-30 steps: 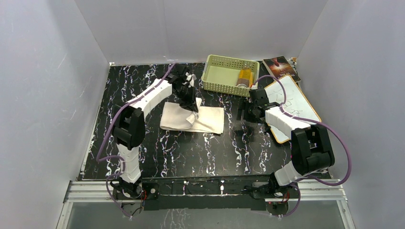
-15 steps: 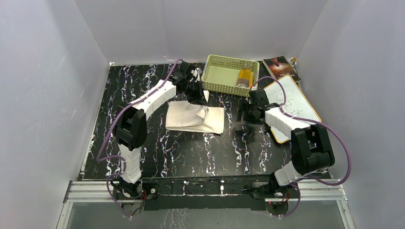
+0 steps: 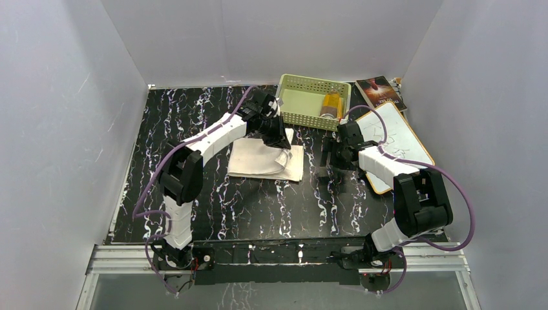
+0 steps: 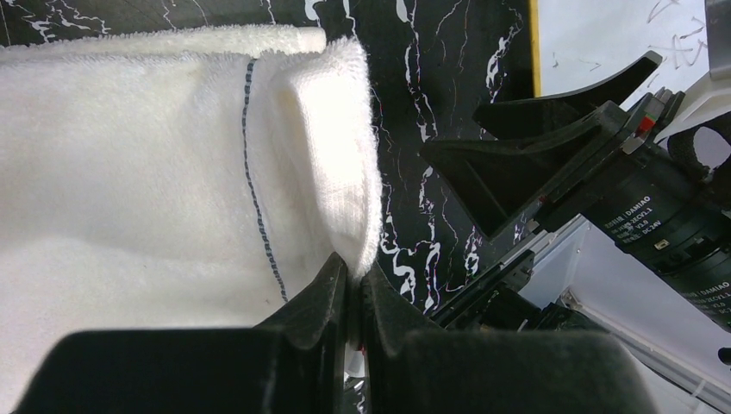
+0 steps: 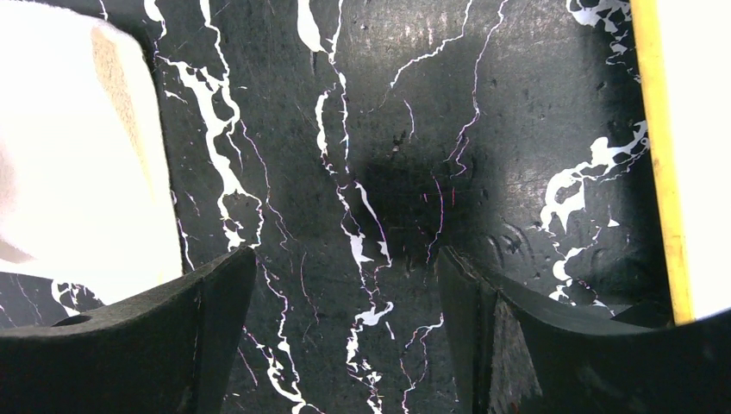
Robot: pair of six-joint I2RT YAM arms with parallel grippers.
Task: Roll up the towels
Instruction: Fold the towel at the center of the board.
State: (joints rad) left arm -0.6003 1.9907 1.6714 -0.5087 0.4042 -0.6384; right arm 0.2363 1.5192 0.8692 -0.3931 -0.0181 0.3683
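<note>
Two claws noted — left claw (image 4: 352, 274) pressed together, pinching the middle of the lifted edge of the cream towel (image 3: 262, 160), which lay mid-way across the worktop (image 3: 258, 200); right claw (image 5: 345, 285) spread over bare marble just right of the towel — apart from it.
</note>
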